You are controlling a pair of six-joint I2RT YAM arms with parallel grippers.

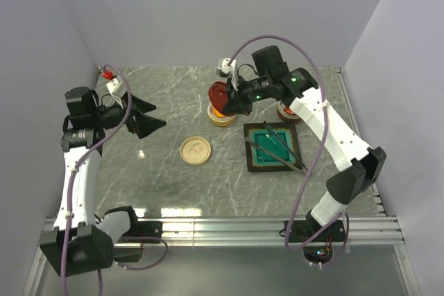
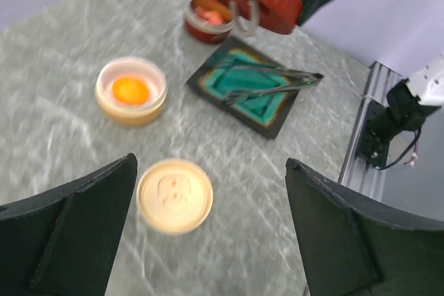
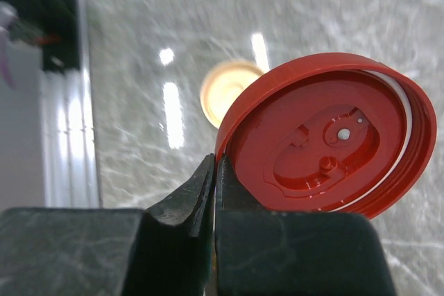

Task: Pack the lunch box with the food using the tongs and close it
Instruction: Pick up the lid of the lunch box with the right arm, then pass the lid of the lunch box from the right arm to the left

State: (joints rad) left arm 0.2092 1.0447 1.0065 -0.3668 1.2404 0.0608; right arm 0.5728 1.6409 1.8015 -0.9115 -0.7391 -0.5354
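Two tubs were counted: cream tub (image 2: 132, 112), red tub (image 2: 195, 32). Two lids: cream lid (image 2: 173, 194), red lid (image 2: 263, 1). One teal tray (image 2: 260, 105), one pair of tongs (image 2: 298, 78), one orange disc (image 2: 130, 90).

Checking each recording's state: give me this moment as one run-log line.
right gripper: shut on red lid, held aloft | left gripper: open, empty | tongs: lying on tray, untouched | cream lid: on table

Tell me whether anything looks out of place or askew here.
The red lid hangs tilted on edge in the air, pinched at its rim by the right gripper. The tongs lie crooked across the tray, joined end poking past its edge. Nothing looks spilled or broken.
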